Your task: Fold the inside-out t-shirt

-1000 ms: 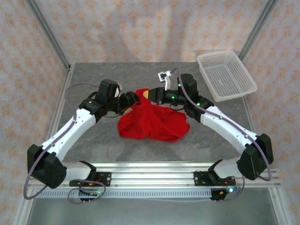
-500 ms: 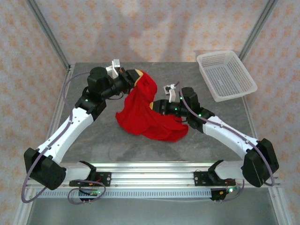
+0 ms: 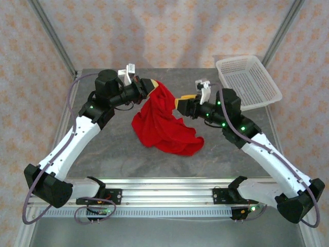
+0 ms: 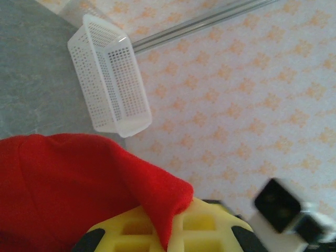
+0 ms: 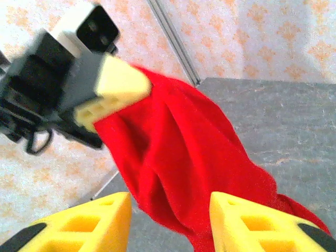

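The red t-shirt [image 3: 163, 126] hangs bunched from my left gripper [image 3: 149, 84], its lower part heaped on the grey table [image 3: 103, 149]. In the left wrist view the yellow fingers [image 4: 210, 226] are shut on a fold of the shirt [image 4: 68, 189]. My right gripper [image 3: 182, 102] is at the shirt's right edge. In the right wrist view it [image 5: 168, 223] stands open, the shirt [image 5: 184, 152] hanging just beyond its fingers [image 5: 89, 223] and nothing pinched between them. The left gripper [image 5: 113, 86] shows there, holding the shirt's top corner.
A white mesh basket [image 3: 248, 82] stands at the table's far right corner and appears in the left wrist view [image 4: 113, 79]. Metal frame posts [image 3: 54, 41] and patterned walls close in the back and sides. An aluminium rail [image 3: 164, 193] runs along the near edge.
My left gripper lifted the shirt's corner up and toward the far side, then held there. My right gripper dipped in at the shirt's right side, then pulled back up and right, and now stands open.
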### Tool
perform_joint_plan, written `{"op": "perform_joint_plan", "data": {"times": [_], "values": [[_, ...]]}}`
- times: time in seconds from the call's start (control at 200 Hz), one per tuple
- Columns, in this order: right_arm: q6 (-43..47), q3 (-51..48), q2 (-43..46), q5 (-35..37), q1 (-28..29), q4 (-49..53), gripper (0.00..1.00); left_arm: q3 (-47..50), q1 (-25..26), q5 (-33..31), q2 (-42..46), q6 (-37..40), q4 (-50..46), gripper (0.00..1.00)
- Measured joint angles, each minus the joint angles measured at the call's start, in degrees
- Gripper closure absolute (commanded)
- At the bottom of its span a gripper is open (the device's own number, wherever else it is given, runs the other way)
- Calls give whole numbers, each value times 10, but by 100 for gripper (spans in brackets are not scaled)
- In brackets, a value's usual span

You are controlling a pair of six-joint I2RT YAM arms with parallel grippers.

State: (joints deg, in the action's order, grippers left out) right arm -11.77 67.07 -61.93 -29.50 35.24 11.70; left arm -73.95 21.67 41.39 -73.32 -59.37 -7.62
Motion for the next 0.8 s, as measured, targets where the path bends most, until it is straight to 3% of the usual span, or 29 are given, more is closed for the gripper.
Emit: {"op": "perform_joint_plan", "data": {"times": [0.055,0.3,0.42,0.801], "values": [[-8,39,-21,8,5,15,51,0,0,0,-2,6,-7,100],[-92,227,-169,85,77,168,54,0,0,-5,-3,14,-21,100],[-141,233,-184,132,109,232,54,1,0,-14,-3,14,-21,100],[-262,257,-203,203,108,279,52,1,0,-15,-17,15,-21,100]]}}
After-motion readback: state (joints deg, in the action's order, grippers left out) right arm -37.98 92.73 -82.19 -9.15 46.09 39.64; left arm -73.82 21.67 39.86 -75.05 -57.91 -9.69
